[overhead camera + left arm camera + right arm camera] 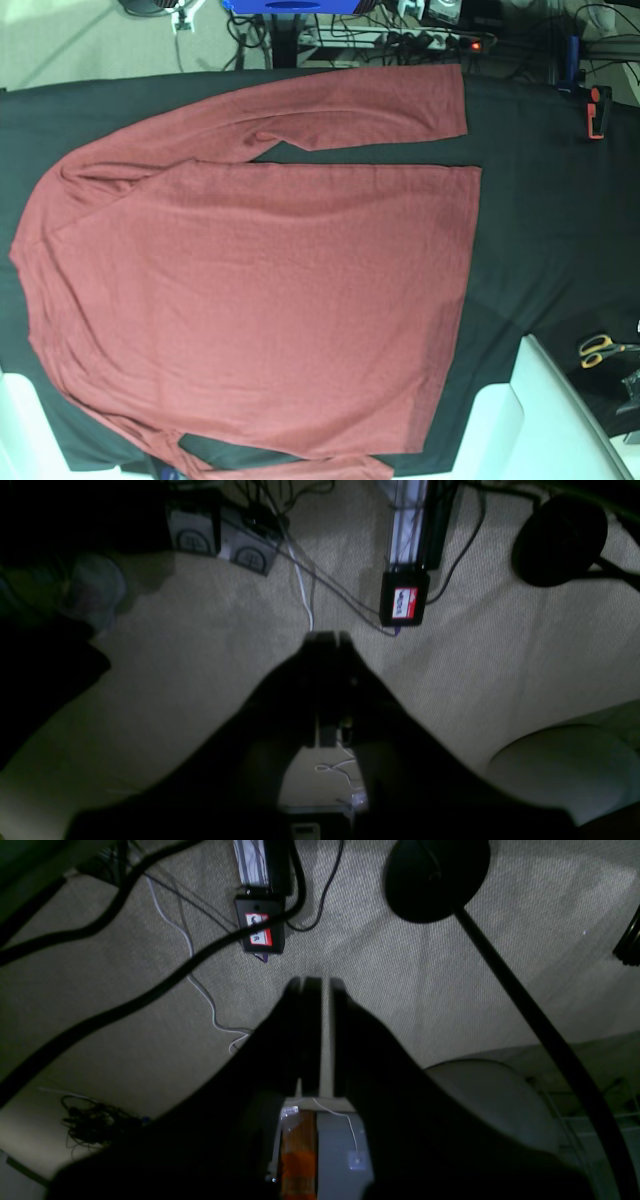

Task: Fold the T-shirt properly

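Base view: the rust-red T-shirt (260, 290) lies spread flat on the black cloth (540, 200) covering the desk, one sleeve stretched along its far edge, scissors (600, 349) near a corner. Both wrist views look down at beige carpet (200, 655); the left tool (327, 637) is pressed together, the right tool (320, 982) nearly so, both empty.

T-shirt (260, 290) lower sleeve cut off by base view's bottom edge; black cloth (530, 220) runs past right edge.
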`<state>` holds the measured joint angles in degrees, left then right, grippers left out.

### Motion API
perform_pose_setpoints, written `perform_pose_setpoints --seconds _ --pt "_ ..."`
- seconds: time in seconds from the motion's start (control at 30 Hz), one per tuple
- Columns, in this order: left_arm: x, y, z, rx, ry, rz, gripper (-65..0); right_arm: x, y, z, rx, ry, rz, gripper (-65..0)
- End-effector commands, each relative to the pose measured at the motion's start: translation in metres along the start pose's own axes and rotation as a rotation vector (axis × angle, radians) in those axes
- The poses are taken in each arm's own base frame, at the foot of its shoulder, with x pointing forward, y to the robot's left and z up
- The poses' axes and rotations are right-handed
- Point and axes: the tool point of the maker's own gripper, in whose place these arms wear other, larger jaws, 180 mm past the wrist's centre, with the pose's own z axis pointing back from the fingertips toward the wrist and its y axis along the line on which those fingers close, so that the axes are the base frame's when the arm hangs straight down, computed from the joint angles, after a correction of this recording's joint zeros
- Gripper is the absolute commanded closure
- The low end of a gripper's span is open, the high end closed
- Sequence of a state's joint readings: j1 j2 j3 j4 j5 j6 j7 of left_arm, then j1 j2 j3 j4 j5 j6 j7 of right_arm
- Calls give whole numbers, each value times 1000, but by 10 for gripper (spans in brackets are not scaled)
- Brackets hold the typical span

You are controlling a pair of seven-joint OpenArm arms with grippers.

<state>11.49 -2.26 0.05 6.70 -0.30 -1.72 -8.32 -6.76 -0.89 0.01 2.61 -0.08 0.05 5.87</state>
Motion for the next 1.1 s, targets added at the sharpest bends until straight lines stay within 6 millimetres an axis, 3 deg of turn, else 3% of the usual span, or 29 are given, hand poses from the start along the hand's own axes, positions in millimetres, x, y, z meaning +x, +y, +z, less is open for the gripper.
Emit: perform_pose_setpoints --seconds 0.0,0.33,0.57,0.7,0.93,1.07 --pt "-4 3 1 4 5 -7 0 -3 -2 0 -1 3 4 -12" --pt "3 3 0 4 -15 -8 0 -3 -2 0 -1 2 4 0" --pt "17 21 17 29 -157 -40 0 -8 -3 2 -5 -35 -2 0" --pt "9 25 20 34 -150 -45 0 -15 -14 9 -24 -18 -1 0" --pt "10 25 20 34 -152 -45 0 10 -22 34 -47 -88 4 0" --pt "9 24 17 31 -133 -44 0 6 -21 25 -41 -37 3 0"
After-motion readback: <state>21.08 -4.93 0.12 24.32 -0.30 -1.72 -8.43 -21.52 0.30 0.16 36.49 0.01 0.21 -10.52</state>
